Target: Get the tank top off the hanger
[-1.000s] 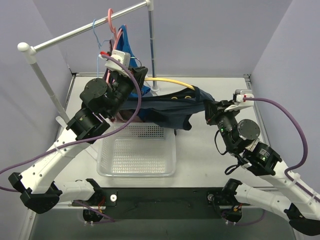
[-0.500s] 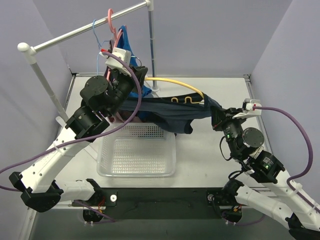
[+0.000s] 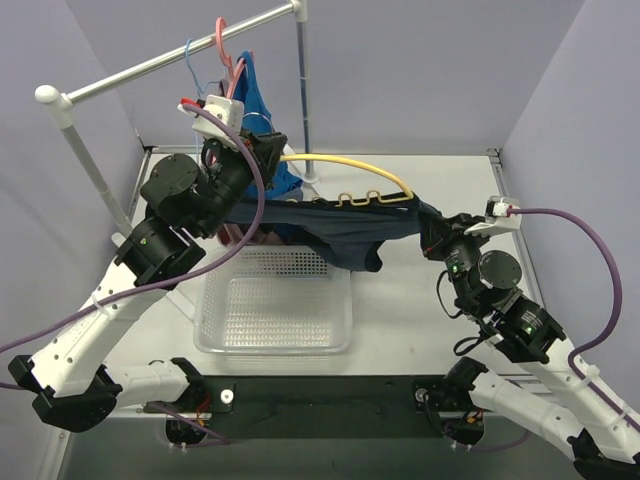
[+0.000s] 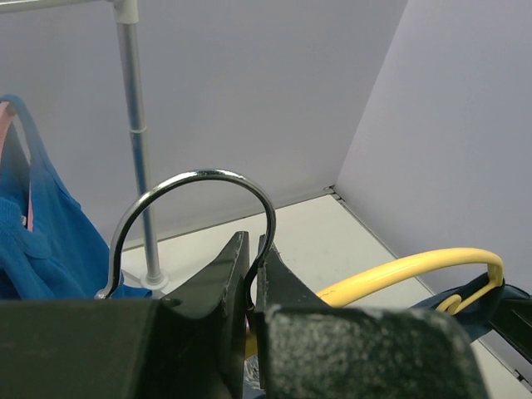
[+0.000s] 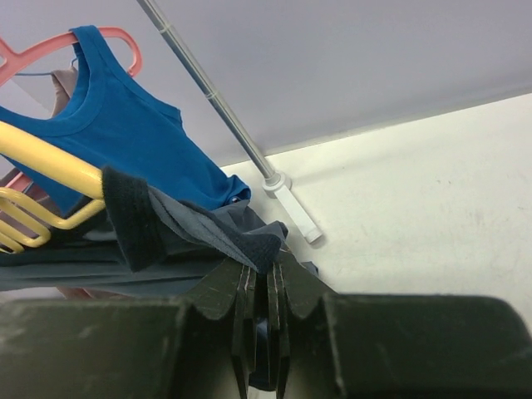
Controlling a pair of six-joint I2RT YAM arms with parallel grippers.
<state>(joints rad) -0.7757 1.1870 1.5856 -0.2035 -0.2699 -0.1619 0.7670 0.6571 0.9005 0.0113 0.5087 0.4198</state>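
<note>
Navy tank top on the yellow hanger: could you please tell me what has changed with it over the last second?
The right end effector, shut on the navy tank top, drew right and nearer the bases; the left end effector, gripping the yellow hanger by its hook, shifted left. The top stretched flatter, baring more hanger. Both grips, the basket and the blue tank top stayed put.

Clear basket (image 3: 270,310) on table (image 3: 395,310) below me; blue top (image 5: 125,133) on pink hanger (image 3: 220,35) hangs from rail (image 3: 150,66).
</note>
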